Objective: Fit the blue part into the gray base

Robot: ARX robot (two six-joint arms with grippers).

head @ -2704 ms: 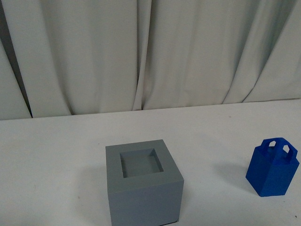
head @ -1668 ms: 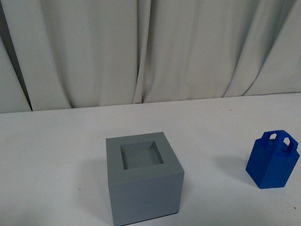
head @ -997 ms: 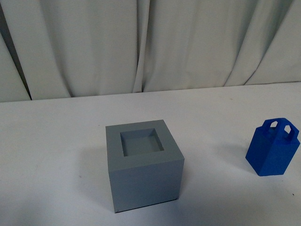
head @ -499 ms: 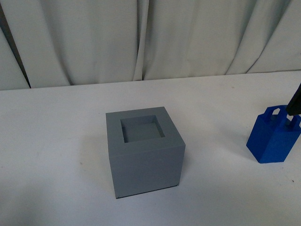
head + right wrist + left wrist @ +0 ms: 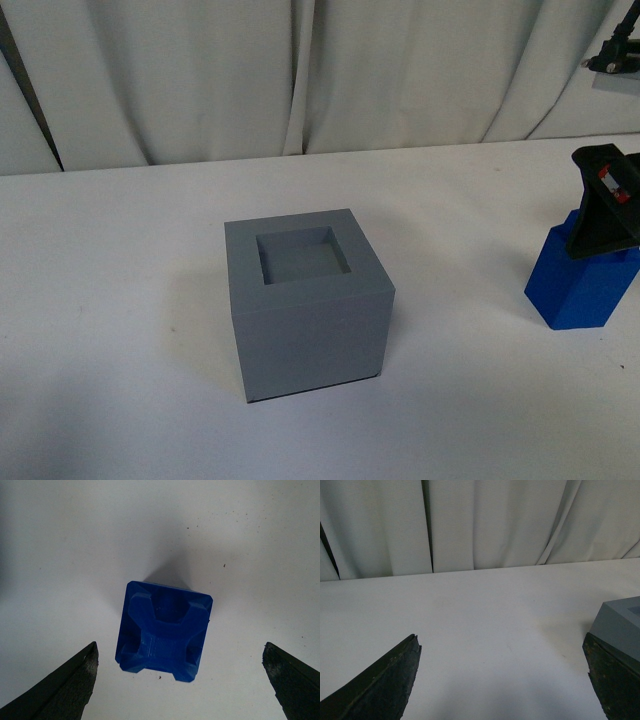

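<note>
Blue part (image 5: 583,290): bright blue matte plastic block, square in section, with a tapered top and an arched loop handle. It stands upright on the white table (image 5: 120,300), on the robot's right side and well apart from the base. From the front, its upper end is hidden behind the right tool.

Gray base (image 5: 305,300): matte gray plastic cube, wider than the block, with a square recess in its top face. It sits near the middle of the table. The recess is empty.

Right tool (image 5: 180,650): black, two-fingered, poised directly above the blue part. Its fingers are spread wide, one to each side of the block, with bare table visible between each finger and the block. It grips nothing and touches nothing, as far as the wrist view shows.

Left tool (image 5: 501,645): black, two-fingered, fingers wide apart with nothing between them. It is held low over bare table, with one corner of the gray base showing beside one finger.

Backdrop: pale pleated curtain (image 5: 200,80) behind the table.

Status of task: early, by my reckoning. Only the approach to the block appears to be made. Not yet done: closing on the block, lifting it, carrying it across to the base, squaring it to the recess, lowering it in and letting go.
</note>
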